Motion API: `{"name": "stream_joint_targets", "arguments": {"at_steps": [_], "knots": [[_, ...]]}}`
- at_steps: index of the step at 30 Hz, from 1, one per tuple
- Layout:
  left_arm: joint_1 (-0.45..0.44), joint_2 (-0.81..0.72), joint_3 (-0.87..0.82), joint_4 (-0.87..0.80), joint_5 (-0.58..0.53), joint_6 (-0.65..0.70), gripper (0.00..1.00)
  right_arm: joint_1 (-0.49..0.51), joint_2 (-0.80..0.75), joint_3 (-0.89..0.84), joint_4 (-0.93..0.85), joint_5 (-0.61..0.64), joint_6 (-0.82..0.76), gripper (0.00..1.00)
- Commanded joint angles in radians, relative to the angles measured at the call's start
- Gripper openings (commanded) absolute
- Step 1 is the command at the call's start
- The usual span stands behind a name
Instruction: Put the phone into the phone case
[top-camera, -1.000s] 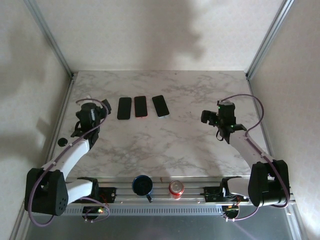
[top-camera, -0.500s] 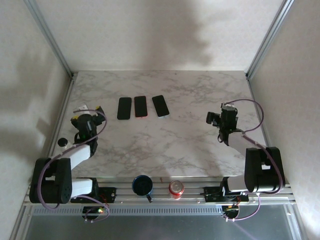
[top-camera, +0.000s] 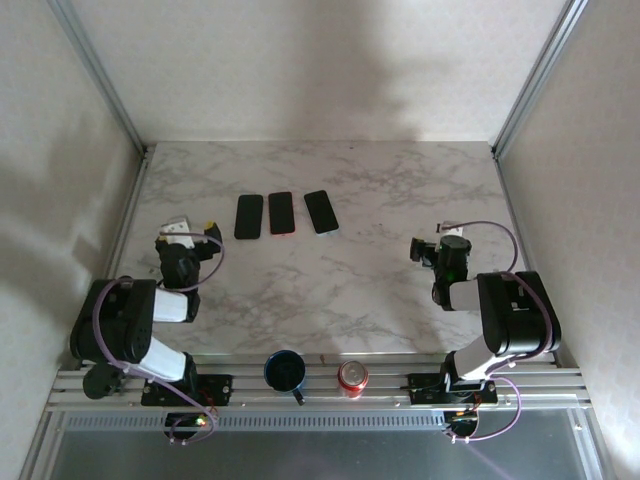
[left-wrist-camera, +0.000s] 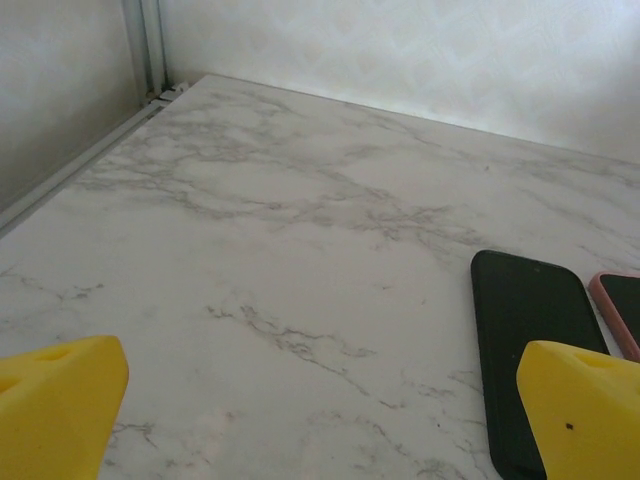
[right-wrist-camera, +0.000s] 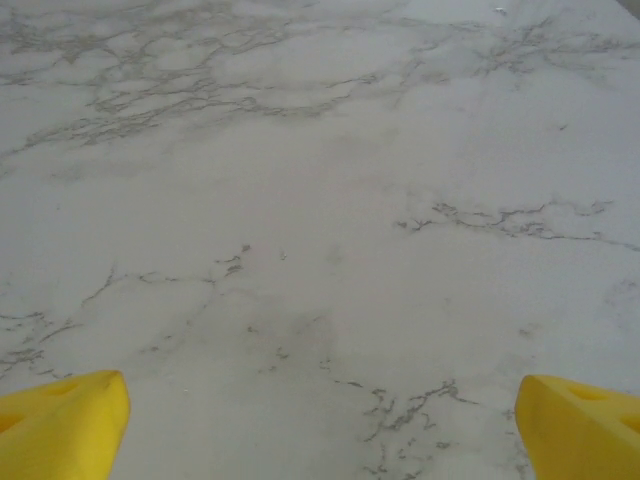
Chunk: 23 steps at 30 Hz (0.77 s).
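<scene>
Three dark phone-sized slabs lie in a row at the back middle of the marble table: a plain black one (top-camera: 249, 216), one with a pink-red rim (top-camera: 282, 212) and one with a pale rim (top-camera: 321, 211). I cannot tell which is the phone and which the phone case. My left gripper (top-camera: 192, 229) hovers well above the table at the left, open, with nothing between its yellow fingertips (left-wrist-camera: 60, 400). The black slab (left-wrist-camera: 530, 360) lies just ahead to its right, beside the pink-rimmed slab (left-wrist-camera: 622, 310). My right gripper (top-camera: 430, 244) is open over bare marble, its gap (right-wrist-camera: 320, 425) holding nothing.
A blue mug (top-camera: 285, 371) and a red can (top-camera: 352, 377) stand on the front rail between the arm bases. Metal frame posts and pale walls close in the table (top-camera: 380, 280) at left, right and back.
Both arms have folded back toward their bases, drawing the grippers nearer the front edge. Both grippers stayed open and the three slabs have not moved.
</scene>
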Motion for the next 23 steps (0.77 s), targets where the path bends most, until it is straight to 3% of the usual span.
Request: {"name": "stream_joint_targets", "arguments": {"at_steps": [1,23], "knots": [[0.008,0.018,-0.023,0.131,-0.002,0.005,1.0,-0.007,-0.004,0.02,0.094,-0.009,-0.018,0.99],[0.01,0.022,-0.031,0.145,-0.003,0.004,1.0,-0.003,-0.003,0.024,0.093,-0.01,-0.025,0.99]]}}
